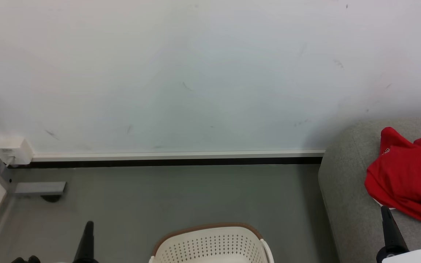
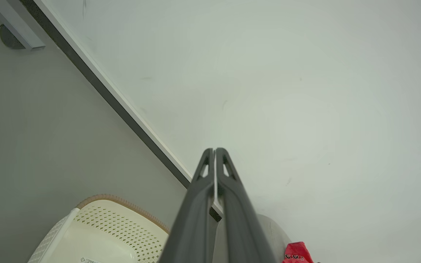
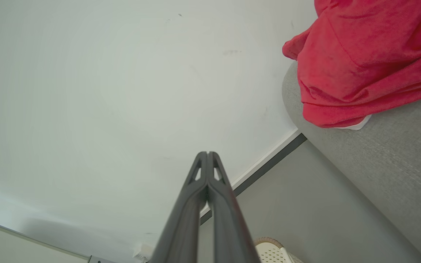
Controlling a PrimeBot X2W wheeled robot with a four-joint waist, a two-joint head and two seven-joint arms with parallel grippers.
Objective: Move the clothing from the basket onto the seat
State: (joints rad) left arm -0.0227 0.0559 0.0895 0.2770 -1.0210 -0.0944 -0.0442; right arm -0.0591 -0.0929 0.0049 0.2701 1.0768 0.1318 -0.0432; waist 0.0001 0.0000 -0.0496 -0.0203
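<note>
Clothing (image 1: 408,182) lies bunched on the seat (image 1: 345,190), close to the edge that faces the basket (image 1: 210,244), so I judge the transfer done. What I can see of the basket holds nothing red, though its near part is cut off. My next move calls only for checking that hidden part and keeping clear of the fabric. My right gripper (image 3: 207,153) is pressed closed on nothing, near the garment's lower hem without touching it. My left gripper (image 2: 215,150), equally closed and empty, hangs well apart to the left of the basket.
</note>
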